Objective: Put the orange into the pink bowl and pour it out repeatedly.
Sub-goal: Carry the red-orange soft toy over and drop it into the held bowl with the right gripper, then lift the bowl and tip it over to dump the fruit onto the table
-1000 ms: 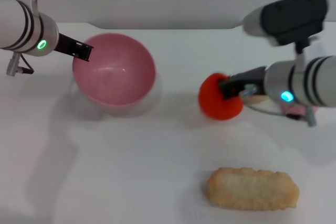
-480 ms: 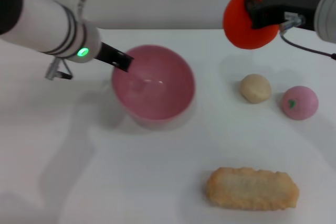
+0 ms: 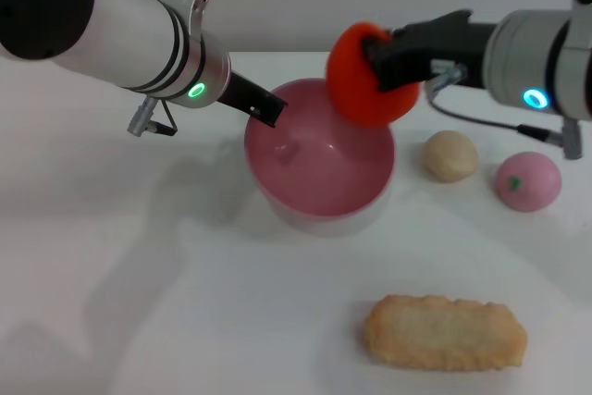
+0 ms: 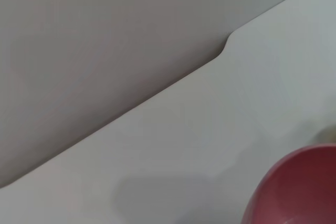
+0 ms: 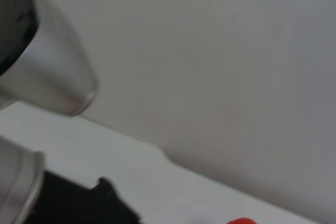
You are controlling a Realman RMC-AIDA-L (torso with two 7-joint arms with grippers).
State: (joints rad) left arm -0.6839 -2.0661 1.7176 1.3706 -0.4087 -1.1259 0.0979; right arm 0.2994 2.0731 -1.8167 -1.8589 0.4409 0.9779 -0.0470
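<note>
The pink bowl (image 3: 319,166) stands on the white table near the middle. My left gripper (image 3: 264,108) is shut on the bowl's left rim. A piece of the bowl's rim also shows in the left wrist view (image 4: 302,190). My right gripper (image 3: 381,55) is shut on the orange (image 3: 368,76) and holds it in the air above the bowl's right rim. A sliver of the orange shows in the right wrist view (image 5: 242,220).
A beige round lump (image 3: 450,155) and a pink ball with a green mark (image 3: 527,180) lie right of the bowl. A long crinkled biscuit-coloured piece (image 3: 445,331) lies near the front. The table's back edge meets a grey wall.
My right gripper has carried the orange up, from lower at the right to over the bowl. My left gripper has moved the bowl to the right.
</note>
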